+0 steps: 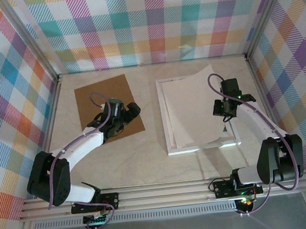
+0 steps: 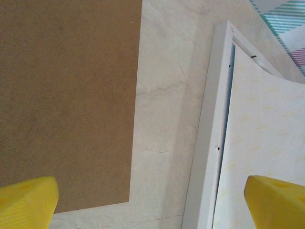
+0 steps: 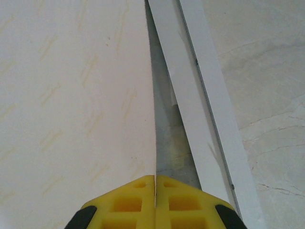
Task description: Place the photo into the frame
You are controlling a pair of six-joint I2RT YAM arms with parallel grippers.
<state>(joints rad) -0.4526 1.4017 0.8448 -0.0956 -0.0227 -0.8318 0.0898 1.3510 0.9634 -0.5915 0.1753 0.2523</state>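
The frame (image 1: 199, 147) lies flat on the table right of centre, its white border up. The photo (image 1: 195, 105) rests slanted over it, showing a white back with faint yellow marks; its right side is lifted and its far corner juts past the frame. My right gripper (image 1: 222, 108) is shut on the photo's right edge. In the right wrist view the pads (image 3: 128, 200) pinch the photo (image 3: 71, 95) above the frame's border (image 3: 209, 105) and pane (image 3: 171, 138). My left gripper (image 1: 127, 112) hangs open over the table between a brown board (image 1: 100, 98) and the frame, with nothing in it (image 2: 152, 202).
The brown backing board (image 2: 66, 95) lies flat at the left, a strip of bare table between it and the frame's left border (image 2: 209, 143). Plaid walls (image 1: 144, 23) close the table at the back and both sides. The arm bases sit on a rail (image 1: 166, 191) at the near edge.
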